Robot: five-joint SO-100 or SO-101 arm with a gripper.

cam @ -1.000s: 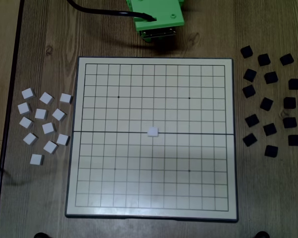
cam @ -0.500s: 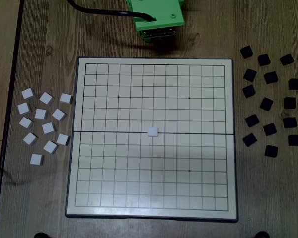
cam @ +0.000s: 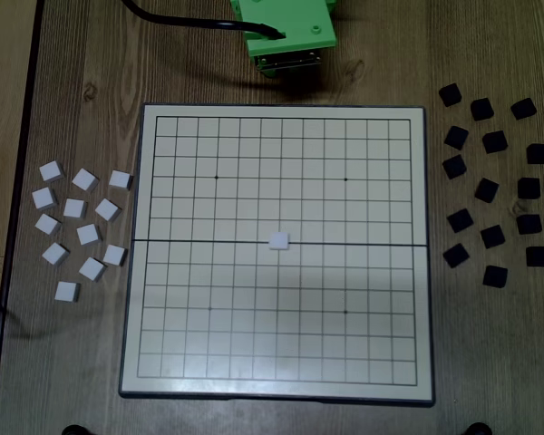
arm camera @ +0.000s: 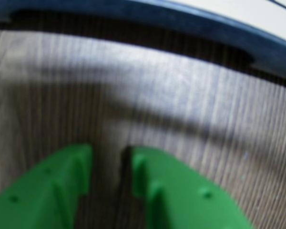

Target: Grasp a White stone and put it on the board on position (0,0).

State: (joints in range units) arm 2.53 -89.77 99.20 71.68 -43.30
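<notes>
- Green gripper (arm camera: 109,164) parked over bare wooden table (cam: 82,362), just beyond the far edge of the board (cam: 276,385); fingers (arm camera: 62,191) a narrow slit apart, nothing between them.
- In the wrist view, the board's dark rim and a corner of its pale top showing, past the fingertips; picture blurred.
- In the fixed view, green arm housing (cam: 290,32) at the top edge, black cable (cam: 177,20) trailing off to the left.
- White stone (cam: 278,240) lying flat at board centre, on the thick fold line (cam: 190,240), covering the middle crossing.
- Loose white tiles (cam: 82,222) clustered on the table left of the board, near its left rim.
- Black tiles (cam: 494,186) scattered on the table right of the board.
</notes>
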